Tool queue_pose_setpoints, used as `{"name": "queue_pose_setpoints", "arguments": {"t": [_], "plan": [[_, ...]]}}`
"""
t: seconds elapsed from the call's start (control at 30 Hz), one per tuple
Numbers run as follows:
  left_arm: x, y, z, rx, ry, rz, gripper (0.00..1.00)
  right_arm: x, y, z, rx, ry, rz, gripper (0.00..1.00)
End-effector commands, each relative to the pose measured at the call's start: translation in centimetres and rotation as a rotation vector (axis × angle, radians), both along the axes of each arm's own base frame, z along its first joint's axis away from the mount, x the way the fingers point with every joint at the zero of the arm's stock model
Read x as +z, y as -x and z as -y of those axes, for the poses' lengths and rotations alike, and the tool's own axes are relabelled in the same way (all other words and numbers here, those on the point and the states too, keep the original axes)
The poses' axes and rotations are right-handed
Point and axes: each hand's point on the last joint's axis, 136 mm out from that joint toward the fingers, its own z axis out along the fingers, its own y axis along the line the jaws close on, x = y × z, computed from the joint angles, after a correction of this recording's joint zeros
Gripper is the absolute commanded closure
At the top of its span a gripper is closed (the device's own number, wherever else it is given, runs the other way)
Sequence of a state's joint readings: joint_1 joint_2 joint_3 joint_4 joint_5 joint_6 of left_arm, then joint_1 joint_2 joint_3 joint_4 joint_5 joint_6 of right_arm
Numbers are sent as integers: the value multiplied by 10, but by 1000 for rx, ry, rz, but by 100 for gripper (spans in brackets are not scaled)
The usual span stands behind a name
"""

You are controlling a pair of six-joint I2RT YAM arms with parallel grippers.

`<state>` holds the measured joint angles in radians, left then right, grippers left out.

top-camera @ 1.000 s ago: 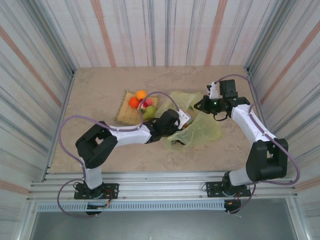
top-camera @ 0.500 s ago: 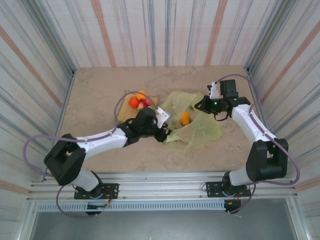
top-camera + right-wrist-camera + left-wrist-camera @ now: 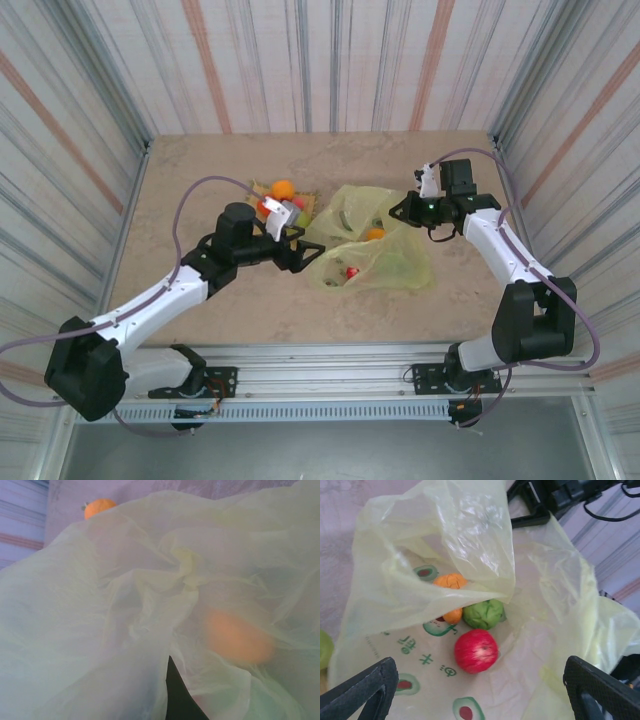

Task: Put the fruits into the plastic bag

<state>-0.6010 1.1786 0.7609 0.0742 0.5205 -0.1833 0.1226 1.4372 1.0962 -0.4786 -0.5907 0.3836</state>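
Loose plastic bag [image 3: 470, 535] over orange fruit [image 3: 451, 581], mat [image 3: 310, 204] nearby

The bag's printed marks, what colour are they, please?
Printed marks are green with red centres, best in the left wrist view.

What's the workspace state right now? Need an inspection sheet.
Surface: beige stone-pattern table, no spills seen.
Job's things: plastic bag lying open; inside it a red apple, green fruit and orange fruit. Another orange sits outside on the mat.
Clutter: woven mat; otherwise nothing seen.
Hands: left hand open, empty, at the bag mouth; right hand shut on the bag's far rim.
Cables: purple cable loops over the table; second cable by right arm.
Surroundings: striped walls, metal rail.
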Motion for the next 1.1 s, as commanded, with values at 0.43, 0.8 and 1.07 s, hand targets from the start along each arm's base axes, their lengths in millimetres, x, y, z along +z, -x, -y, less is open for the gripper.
{"name": "queue_pose_setpoints", "arguments": {"t": [0.43, 0.8, 1.07], "plan": [[-49, -23, -24, 239, -248, -110, 14, 30, 7, 39, -52, 178, 68, 100], [-117, -27, 5, 279, -414, -265, 25, 30, 5, 36, -42, 181, 64, 100], [-85, -4, 4, 205, -250, -194, 25, 29, 5, 36, -42, 184, 62, 100]]}}
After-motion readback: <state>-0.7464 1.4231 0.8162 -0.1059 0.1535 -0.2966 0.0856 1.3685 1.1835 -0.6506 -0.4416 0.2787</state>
